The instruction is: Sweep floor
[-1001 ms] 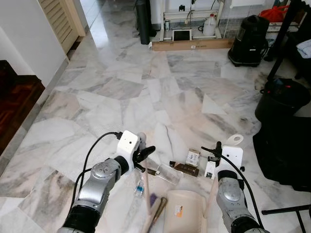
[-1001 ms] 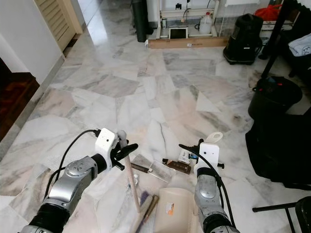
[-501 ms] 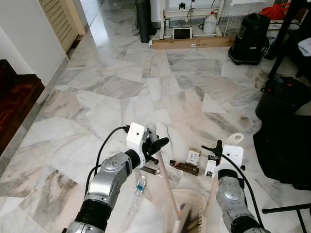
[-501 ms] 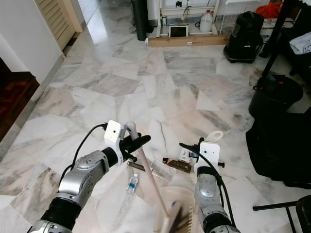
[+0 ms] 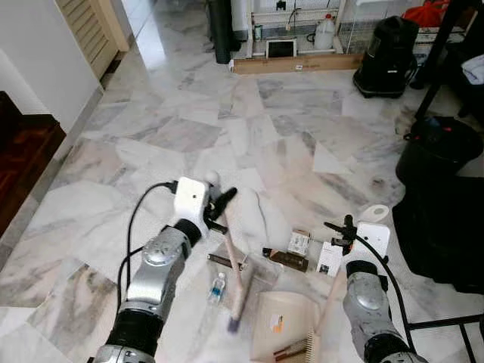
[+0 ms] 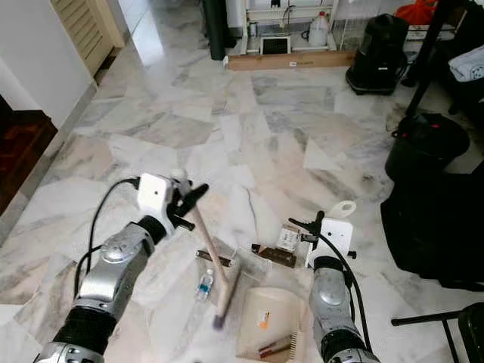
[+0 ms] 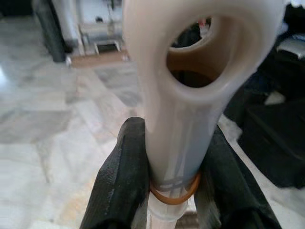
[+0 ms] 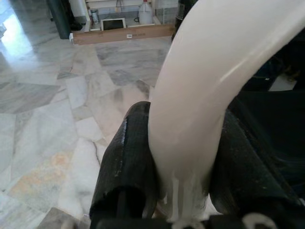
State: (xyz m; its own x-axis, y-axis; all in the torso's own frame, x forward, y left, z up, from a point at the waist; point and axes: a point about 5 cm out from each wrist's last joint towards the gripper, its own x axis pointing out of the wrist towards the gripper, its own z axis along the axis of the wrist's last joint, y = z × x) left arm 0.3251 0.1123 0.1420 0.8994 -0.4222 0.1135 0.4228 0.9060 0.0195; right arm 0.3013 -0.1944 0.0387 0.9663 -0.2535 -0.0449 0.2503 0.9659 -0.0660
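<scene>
Left eye view: on the marble floor the left gripper has its black fingers clamped on the top of a pale broom handle, which slants down to a brush end near a small plastic bottle. Just beside the brush lies a cream dustpan, its long handle rising to the right gripper, whose fingers are closed on it. Wrappers and a small box lie on the floor just beyond the dustpan. A black bin stands toward the right edge of the floor.

Right eye view: a reddish scrap rests inside the dustpan near its comb edge.

Left wrist view: two black fingers press either side of the broom's white handle end, which has a hanging hole and an orange band.

Right wrist view: black fingers grip the dustpan's curved white handle on both sides; a long cardboard box lies along the far wall.
</scene>
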